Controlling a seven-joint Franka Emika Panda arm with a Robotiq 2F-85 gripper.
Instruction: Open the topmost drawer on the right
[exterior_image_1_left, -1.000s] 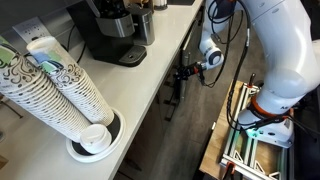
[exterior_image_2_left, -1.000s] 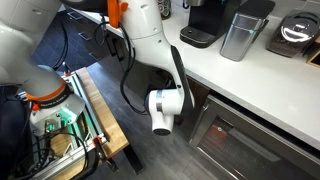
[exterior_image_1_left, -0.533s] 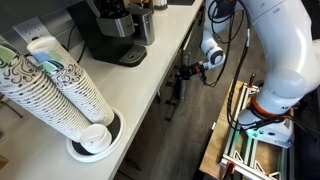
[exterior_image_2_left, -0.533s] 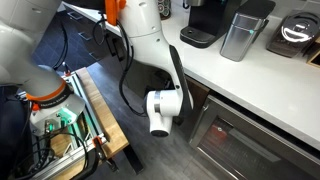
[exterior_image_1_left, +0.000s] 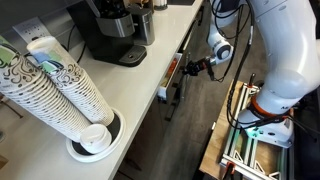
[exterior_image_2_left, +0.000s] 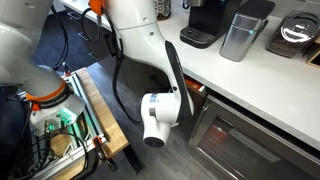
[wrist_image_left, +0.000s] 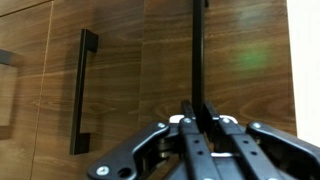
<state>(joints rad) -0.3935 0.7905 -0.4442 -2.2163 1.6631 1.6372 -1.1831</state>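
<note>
The topmost drawer (exterior_image_1_left: 174, 70) stands partly pulled out from under the white counter in both exterior views. Orange-red items show inside it (exterior_image_2_left: 197, 89). My gripper (exterior_image_1_left: 190, 70) is at the drawer's front, shut on its slim dark bar handle. In the wrist view the handle (wrist_image_left: 198, 50) runs up from between my shut fingers (wrist_image_left: 197, 108), across a wood-toned front. In an exterior view the white wrist (exterior_image_2_left: 160, 112) hides the fingers.
A second dark bar handle (wrist_image_left: 80, 90) sits on the neighbouring front. On the counter stand a coffee machine (exterior_image_1_left: 110, 30), a stack of paper cups (exterior_image_1_left: 60, 90) and a metal canister (exterior_image_2_left: 243, 32). A wooden frame (exterior_image_1_left: 240, 140) stands on the floor under the arm's base.
My gripper has moved away from the counter with the handle in it. The drawer has slid out, and its orange-red contents now show.
</note>
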